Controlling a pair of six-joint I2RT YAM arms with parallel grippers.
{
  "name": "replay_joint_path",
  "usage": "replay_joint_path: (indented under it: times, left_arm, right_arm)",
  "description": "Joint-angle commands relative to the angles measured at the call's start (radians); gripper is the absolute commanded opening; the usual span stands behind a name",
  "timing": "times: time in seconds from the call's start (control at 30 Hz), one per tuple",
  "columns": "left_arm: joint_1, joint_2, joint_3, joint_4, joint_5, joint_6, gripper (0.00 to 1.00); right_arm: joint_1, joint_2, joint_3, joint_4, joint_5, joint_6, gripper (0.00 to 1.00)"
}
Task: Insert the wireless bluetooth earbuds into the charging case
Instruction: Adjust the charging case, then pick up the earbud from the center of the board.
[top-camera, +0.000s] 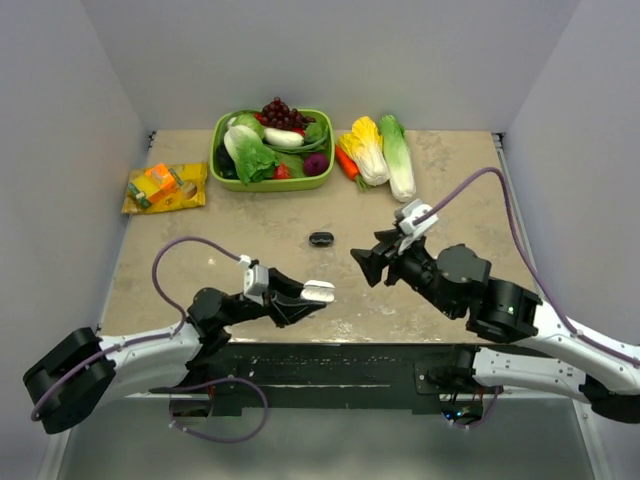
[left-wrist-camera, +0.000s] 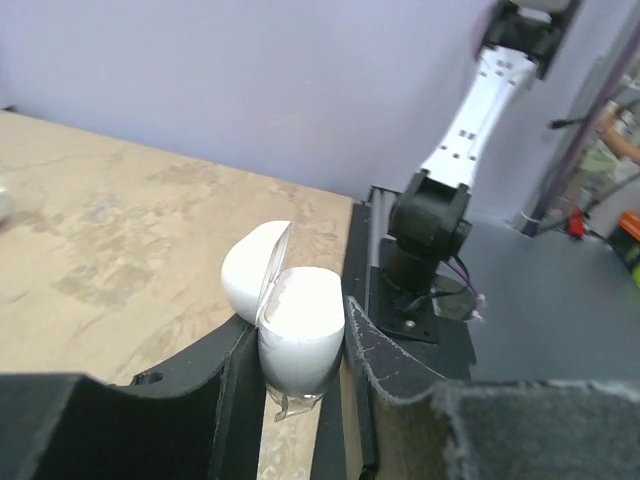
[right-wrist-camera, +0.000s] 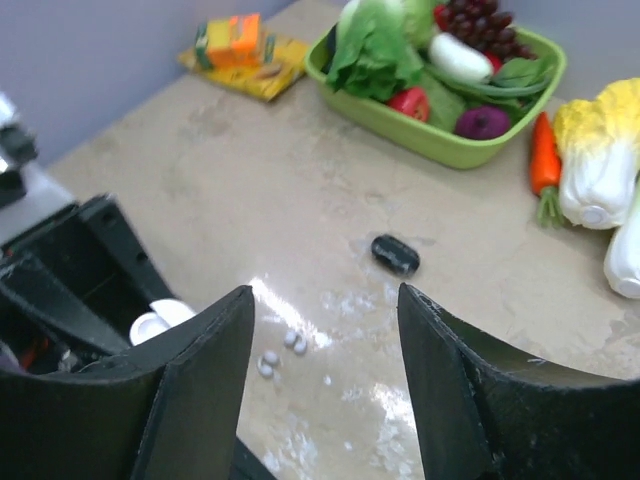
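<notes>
My left gripper (top-camera: 318, 292) is shut on a white charging case (left-wrist-camera: 295, 335) and holds it high above the table's front edge. Its lid (left-wrist-camera: 250, 270) is tipped open. The case also shows in the right wrist view (right-wrist-camera: 160, 320). Tiny white earbuds (right-wrist-camera: 295, 342) (right-wrist-camera: 267, 362) lie close together on the table below my right gripper (right-wrist-camera: 325, 290). That gripper is open, empty and hovering at mid-table (top-camera: 362, 262). A small black case (top-camera: 321, 238) lies shut on the table beyond, also seen in the right wrist view (right-wrist-camera: 395, 254). No black earbuds are visible.
A green basket (top-camera: 322, 180) of toy vegetables stands at the back. Two cabbages (top-camera: 385, 150) and a carrot (top-camera: 347, 165) lie to its right. Orange and yellow packets (top-camera: 165, 187) lie at the back left. Walls enclose the table.
</notes>
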Motion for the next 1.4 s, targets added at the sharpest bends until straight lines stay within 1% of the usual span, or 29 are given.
replay_joint_path:
  times: [0.0,0.03,0.07,0.1,0.13,0.17,0.2,0.23,0.27,0.3,0.33,0.37,0.43,0.5,0.6,0.77,0.97,1.37]
  left_arm:
    - [-0.007,-0.149,-0.118,0.110,-0.241,-0.012,0.00]
    - [-0.007,-0.182,-0.138,0.056,-0.277,-0.008,0.00]
    - [-0.009,-0.262,-0.151,-0.008,-0.364,0.003,0.00]
    - [-0.009,-0.302,-0.155,-0.069,-0.399,0.012,0.00]
    - [-0.010,-0.343,-0.155,-0.135,-0.428,0.018,0.00]
    - [-0.012,-0.421,-0.186,-0.168,-0.480,0.015,0.00]
    - [-0.012,-0.462,-0.191,-0.236,-0.504,0.011,0.00]
    - [-0.013,-0.530,-0.194,-0.261,-0.531,0.002,0.00]
    - [-0.013,-0.564,-0.198,-0.286,-0.558,0.000,0.00]
    - [-0.015,-0.592,-0.197,-0.345,-0.572,0.000,0.00]
    - [-0.013,-0.639,-0.189,-0.378,-0.584,-0.002,0.00]
    - [-0.015,-0.663,-0.189,-0.404,-0.594,-0.002,0.00]
    - [-0.015,-0.707,-0.185,-0.465,-0.603,0.000,0.00]
    - [-0.015,-0.732,-0.183,-0.518,-0.614,0.002,0.00]
    - [-0.016,-0.740,-0.185,-0.538,-0.623,0.000,0.00]
    - [-0.016,-0.732,-0.195,-0.523,-0.606,-0.014,0.00]
    - [-0.016,-0.738,-0.195,-0.518,-0.597,-0.009,0.00]
    - [-0.018,-0.761,-0.195,-0.542,-0.606,-0.002,0.00]
  right_arm:
    - [-0.072,-0.044,-0.106,0.089,0.121,0.186,0.62]
    - [-0.079,-0.027,-0.130,0.084,0.132,0.213,0.61]
    - [-0.079,-0.012,-0.176,0.080,0.138,0.244,0.61]
    - [-0.079,0.001,-0.204,0.086,0.106,0.279,0.59]
    - [-0.079,0.031,-0.266,0.125,0.080,0.289,0.57]
    - [-0.079,0.050,-0.296,0.157,0.037,0.298,0.54]
    - [-0.079,0.074,-0.322,0.215,-0.040,0.303,0.49]
    - [-0.079,0.141,-0.362,0.242,-0.075,0.307,0.47]
    - [-0.079,0.174,-0.371,0.268,-0.114,0.301,0.45]
    - [-0.077,0.217,-0.377,0.309,-0.183,0.306,0.43]
    - [-0.074,0.278,-0.387,0.332,-0.202,0.306,0.41]
    - [-0.067,0.306,-0.390,0.355,-0.210,0.301,0.40]
    - [-0.025,0.347,-0.387,0.412,-0.219,0.293,0.40]
    - [0.007,0.413,-0.368,0.441,-0.225,0.289,0.43]
    - [0.022,0.502,-0.354,0.466,-0.244,0.301,0.46]
    - [0.023,0.579,-0.356,0.538,-0.300,0.323,0.43]
    - [0.023,0.634,-0.336,0.578,-0.305,0.323,0.49]
    - [0.013,0.734,-0.284,0.596,-0.322,0.309,0.49]
